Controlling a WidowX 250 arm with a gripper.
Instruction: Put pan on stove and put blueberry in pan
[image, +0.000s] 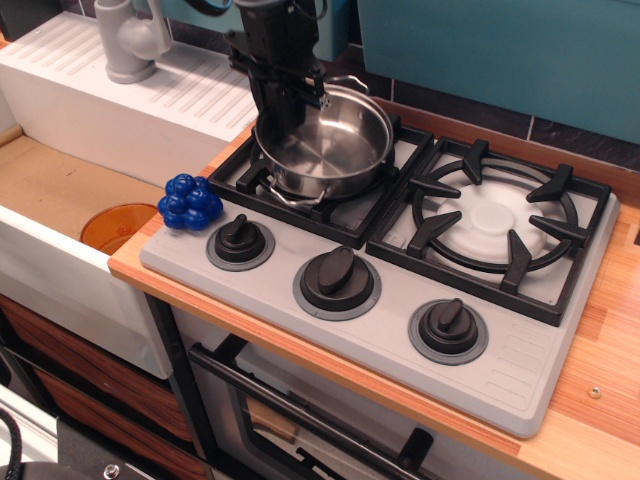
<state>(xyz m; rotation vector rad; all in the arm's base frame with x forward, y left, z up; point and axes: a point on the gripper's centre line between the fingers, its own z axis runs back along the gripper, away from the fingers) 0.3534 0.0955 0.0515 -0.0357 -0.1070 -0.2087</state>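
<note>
The stove (520, 370) fills the middle of the counter, its long axis running from the upper left near the sink down to the lower right corner, with two black grates behind and three knobs along the front edge. On the left grate (262, 172), at the stove's back left corner, the pan (325, 145) is seated or very nearly so; whether its base fully rests on the prongs cannot be told. One wire handle points toward the front edge, the other toward the back wall. The gripper (288, 112) is planted at the pan's left rim, one black finger inside the wall; it appears to be pinching the rim, though the jaw contact is not clearly shown.

The first half of the task is judged nearly complete. The blueberry (190, 202) is lying at the stove's front left corner, just beside the leftmost knob (240, 241) and at the edge above the orange disc (115, 226). From the gripper it lies forward and to the left, near, with nothing between. The coming move is judged to call for release, a lift clear of the rim, then a short travel toward that corner.
</note>
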